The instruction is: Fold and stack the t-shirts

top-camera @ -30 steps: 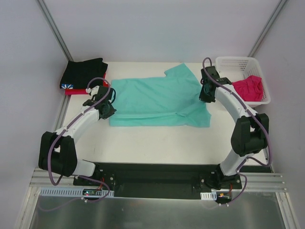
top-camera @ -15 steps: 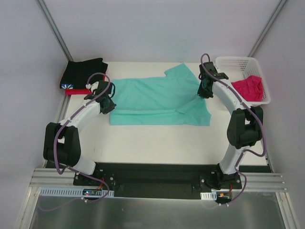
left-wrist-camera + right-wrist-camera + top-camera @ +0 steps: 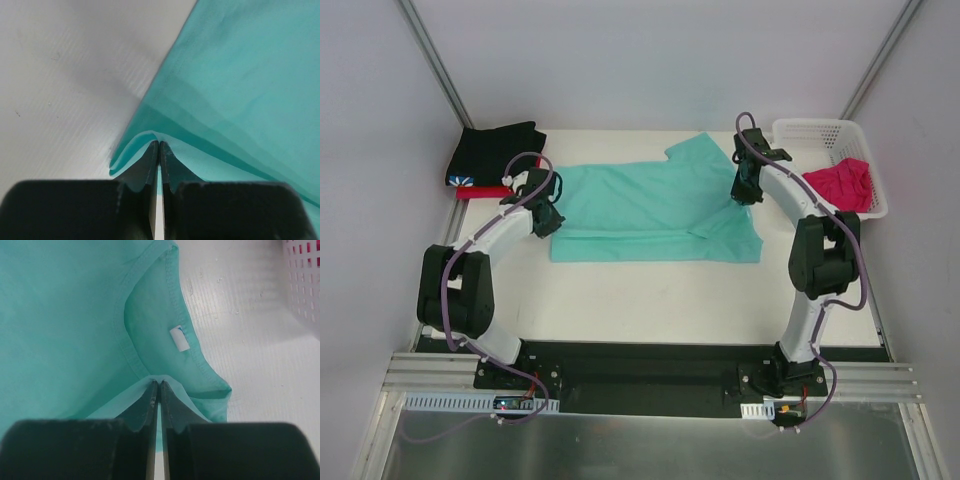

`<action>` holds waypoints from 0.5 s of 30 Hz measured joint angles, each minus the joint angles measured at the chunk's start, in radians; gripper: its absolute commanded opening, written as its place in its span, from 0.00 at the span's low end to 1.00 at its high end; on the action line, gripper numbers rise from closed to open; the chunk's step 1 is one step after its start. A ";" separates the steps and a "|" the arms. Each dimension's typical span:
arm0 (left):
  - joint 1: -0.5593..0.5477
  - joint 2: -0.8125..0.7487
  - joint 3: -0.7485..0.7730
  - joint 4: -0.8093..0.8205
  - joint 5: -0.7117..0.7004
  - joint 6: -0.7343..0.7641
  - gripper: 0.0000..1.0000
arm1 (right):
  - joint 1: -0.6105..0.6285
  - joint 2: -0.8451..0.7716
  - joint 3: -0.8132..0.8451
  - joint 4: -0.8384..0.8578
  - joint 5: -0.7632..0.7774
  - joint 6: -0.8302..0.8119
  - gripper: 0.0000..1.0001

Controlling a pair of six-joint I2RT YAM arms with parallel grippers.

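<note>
White table [image 3: 620, 300] | teal t-shirt [image 3: 650, 205] | neck label [image 3: 179, 338]: right wrist only

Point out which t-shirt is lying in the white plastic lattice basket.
The magenta-pink cloth t-shirt, crumpled in the white lattice basket at far right. The teal-green cloth t-shirt lies spread on the table; the black t-shirt and red t-shirt are stacked far left.
</note>
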 measured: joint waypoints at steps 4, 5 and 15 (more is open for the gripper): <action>0.013 0.008 0.007 0.015 0.006 0.000 0.06 | -0.002 0.036 0.042 0.000 0.000 -0.005 0.37; 0.019 0.017 0.016 0.017 0.010 0.000 0.12 | -0.003 0.047 0.056 0.000 -0.001 -0.008 0.41; 0.051 0.095 0.125 0.029 0.019 0.017 0.99 | -0.016 0.174 0.269 0.002 -0.001 -0.051 0.75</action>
